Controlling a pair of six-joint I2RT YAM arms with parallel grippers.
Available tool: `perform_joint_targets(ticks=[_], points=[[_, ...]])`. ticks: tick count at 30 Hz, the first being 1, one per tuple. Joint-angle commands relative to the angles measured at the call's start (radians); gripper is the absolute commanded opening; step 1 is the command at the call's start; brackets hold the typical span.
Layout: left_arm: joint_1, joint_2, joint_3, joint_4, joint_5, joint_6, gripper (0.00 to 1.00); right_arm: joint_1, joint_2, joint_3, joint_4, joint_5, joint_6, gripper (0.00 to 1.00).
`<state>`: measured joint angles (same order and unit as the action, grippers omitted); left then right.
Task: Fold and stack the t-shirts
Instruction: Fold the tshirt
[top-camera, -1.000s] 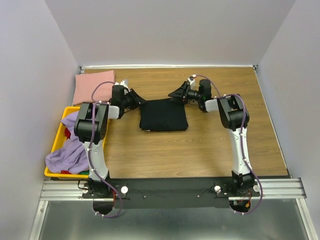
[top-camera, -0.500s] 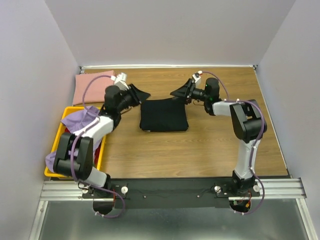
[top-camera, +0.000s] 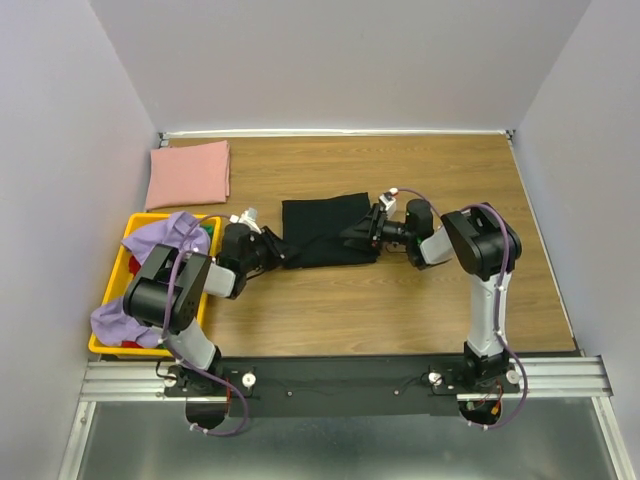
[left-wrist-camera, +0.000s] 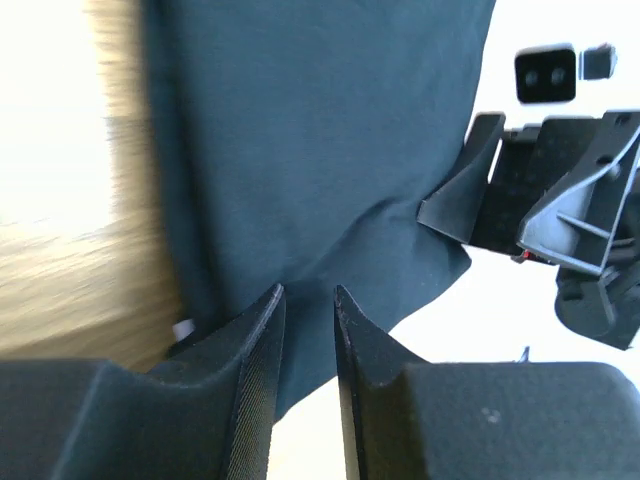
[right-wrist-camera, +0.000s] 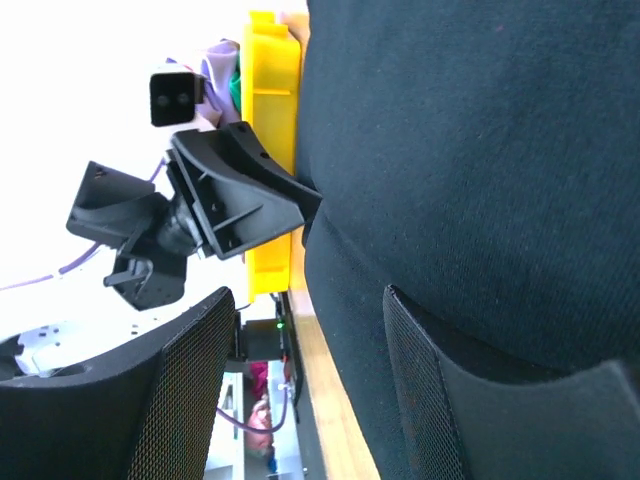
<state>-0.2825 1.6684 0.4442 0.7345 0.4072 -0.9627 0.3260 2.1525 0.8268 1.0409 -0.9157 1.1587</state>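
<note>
The black t-shirt (top-camera: 318, 225) lies folded mid-table with diagonal creases; it fills much of the left wrist view (left-wrist-camera: 320, 130) and the right wrist view (right-wrist-camera: 470, 150). My left gripper (top-camera: 275, 248) sits low at its near left corner. In the wrist view the left gripper (left-wrist-camera: 308, 290) stands open by a narrow gap, the cloth lying beyond its tips. My right gripper (top-camera: 358, 236) is at the near right edge. Its wrist view shows the right gripper (right-wrist-camera: 308, 291) wide open, the shirt's edge draped against one finger. A pink t-shirt (top-camera: 190, 172) lies folded far left. A lavender t-shirt (top-camera: 150, 290) hangs out of the crate.
The yellow crate (top-camera: 112, 275) stands at the left table edge beside my left arm, with other bright cloth inside. It also shows in the right wrist view as the yellow crate (right-wrist-camera: 272, 150). Grey walls close the table on three sides.
Both grippers came from the shirt's far corners, lifted, then dropped to its near corners. The black shirt now shows diagonal creases it lacked before.
</note>
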Motion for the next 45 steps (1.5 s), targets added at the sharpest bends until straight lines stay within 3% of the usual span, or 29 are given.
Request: perform_joint_targets(ticks=[1, 7, 11, 17, 23, 27, 33, 38, 45], points=[[0.08, -0.004, -0.081, 0.063, -0.015, -0.024, 0.34, -0.064, 0.054, -0.077, -0.073, 0.046, -0.123, 0.69], [0.085, -0.174, -0.079, 0.008, 0.024, -0.021, 0.36, -0.044, -0.09, -0.034, -0.079, 0.018, -0.034, 0.69], [0.085, -0.356, -0.026, -0.151, -0.002, 0.045, 0.41, 0.065, -0.169, 0.026, -0.081, 0.037, 0.031, 0.7], [0.085, -0.724, 0.135, -0.58, -0.273, 0.283, 0.49, 0.247, -0.123, 0.141, -0.081, 0.136, 0.087, 0.72], [0.085, -0.926, 0.218, -0.756, -0.479, 0.475, 0.65, 0.295, 0.047, 0.149, -0.079, 0.259, 0.142, 0.72], [0.085, -0.998, 0.188, -0.796, -0.54, 0.538, 0.77, 0.295, 0.119, 0.107, -0.081, 0.319, 0.145, 0.72], [0.085, -1.024, 0.152, -0.776, -0.561, 0.558, 0.77, 0.295, 0.061, 0.104, -0.084, 0.29, 0.16, 0.71], [0.086, -1.007, 0.156, -0.759, -0.548, 0.562, 0.81, 0.288, -0.066, 0.208, -0.176, 0.299, 0.133, 0.72], [0.085, -0.99, 0.157, -0.759, -0.536, 0.579, 0.84, 0.252, 0.021, 0.278, -0.219, 0.353, 0.107, 0.72]])
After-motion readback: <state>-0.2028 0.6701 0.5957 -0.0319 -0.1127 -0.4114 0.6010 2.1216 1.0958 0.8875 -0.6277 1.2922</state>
